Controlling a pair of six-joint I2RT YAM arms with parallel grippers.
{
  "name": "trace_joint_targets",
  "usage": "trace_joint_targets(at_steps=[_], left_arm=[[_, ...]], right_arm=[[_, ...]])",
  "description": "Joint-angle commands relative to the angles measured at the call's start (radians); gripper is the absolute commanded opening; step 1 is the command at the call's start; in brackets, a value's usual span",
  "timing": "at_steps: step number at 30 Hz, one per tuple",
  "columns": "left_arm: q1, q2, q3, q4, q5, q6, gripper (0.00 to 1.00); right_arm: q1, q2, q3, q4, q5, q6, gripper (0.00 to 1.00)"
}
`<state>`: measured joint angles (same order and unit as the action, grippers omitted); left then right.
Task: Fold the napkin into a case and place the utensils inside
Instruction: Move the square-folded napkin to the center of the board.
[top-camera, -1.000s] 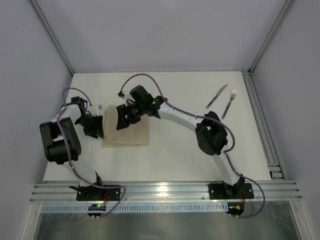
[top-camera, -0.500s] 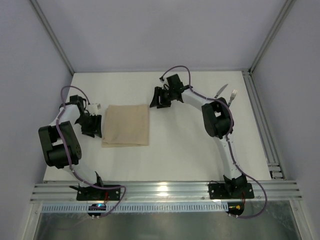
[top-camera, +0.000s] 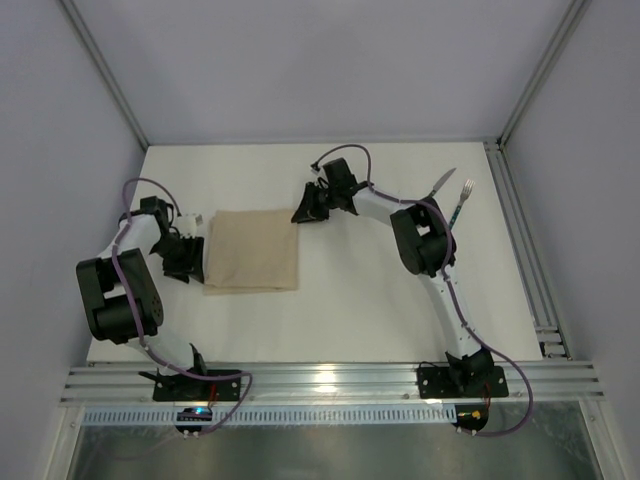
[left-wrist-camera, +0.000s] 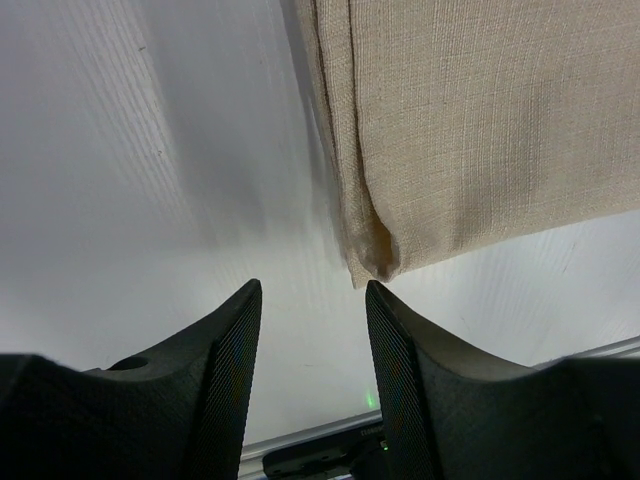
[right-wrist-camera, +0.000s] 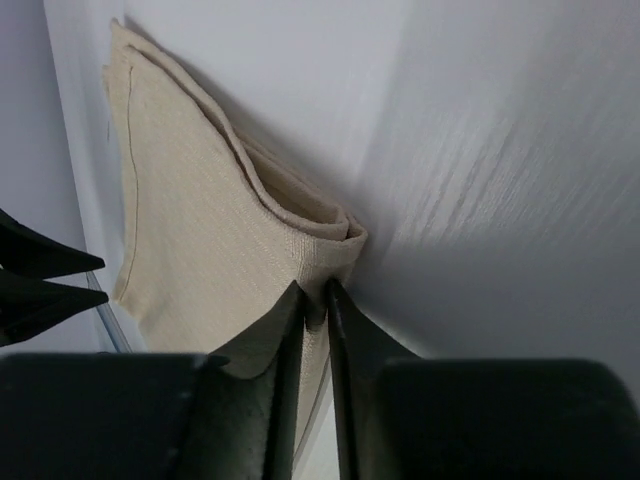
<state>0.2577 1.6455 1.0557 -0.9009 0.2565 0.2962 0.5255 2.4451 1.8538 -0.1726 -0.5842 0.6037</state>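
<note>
- The left gripper (left-wrist-camera: 310, 290) is held open at the napkin's left edge, nothing grasped.
- The folded napkin (top-camera: 252, 250) is laid flat on the table (top-camera: 350, 300), left of centre.
- Its far right corner is pinched by the right gripper (right-wrist-camera: 315, 300).
- The knife (top-camera: 443, 181) and fork (top-camera: 462, 200) are seen far right, well apart from the napkin.

No legible text, labels, brands, numbers or signs in any view.
</note>
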Motion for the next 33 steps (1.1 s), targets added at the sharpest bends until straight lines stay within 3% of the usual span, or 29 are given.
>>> trace_joint_targets(at_steps=[1, 3, 9, 20, 25, 27, 29, 30, 32, 33], left_arm=[[0.005, -0.035, -0.005, -0.018, 0.010, 0.018, 0.49], [0.006, -0.033, -0.003, -0.026, 0.032, 0.027, 0.49], [0.008, -0.035, 0.038, -0.061, 0.079, 0.060, 0.49], [-0.021, 0.005, 0.128, -0.075, 0.102, 0.081, 0.48], [-0.097, 0.013, 0.138, -0.075, 0.090, 0.090, 0.49], [-0.126, 0.028, 0.148, -0.078, 0.089, 0.090, 0.49], [-0.144, 0.040, 0.155, -0.084, 0.082, 0.089, 0.49], [-0.152, 0.046, 0.156, -0.090, 0.086, 0.090, 0.49], [-0.160, 0.062, 0.159, -0.107, 0.107, 0.093, 0.49], [-0.160, 0.066, 0.158, -0.110, 0.107, 0.093, 0.49]], right_arm=[[-0.004, 0.020, 0.021, 0.079, 0.015, 0.082, 0.16], [-0.004, 0.008, 0.015, 0.084, 0.032, 0.100, 0.05], [-0.012, -0.108, -0.143, 0.214, 0.067, 0.139, 0.04], [-0.041, -0.521, -0.841, 0.337, 0.175, 0.096, 0.04], [-0.024, -0.733, -1.155, 0.230, 0.176, 0.065, 0.04], [-0.022, -0.857, -1.220, 0.094, 0.155, 0.021, 0.05], [-0.013, -0.926, -1.204, -0.125, 0.109, -0.046, 0.17], [-0.003, -0.937, -1.167, -0.201, 0.049, -0.121, 0.34], [-0.004, -0.990, -1.131, -0.372, 0.037, -0.183, 0.52], [-0.005, -1.012, -1.067, -0.424, 0.120, -0.233, 0.63]])
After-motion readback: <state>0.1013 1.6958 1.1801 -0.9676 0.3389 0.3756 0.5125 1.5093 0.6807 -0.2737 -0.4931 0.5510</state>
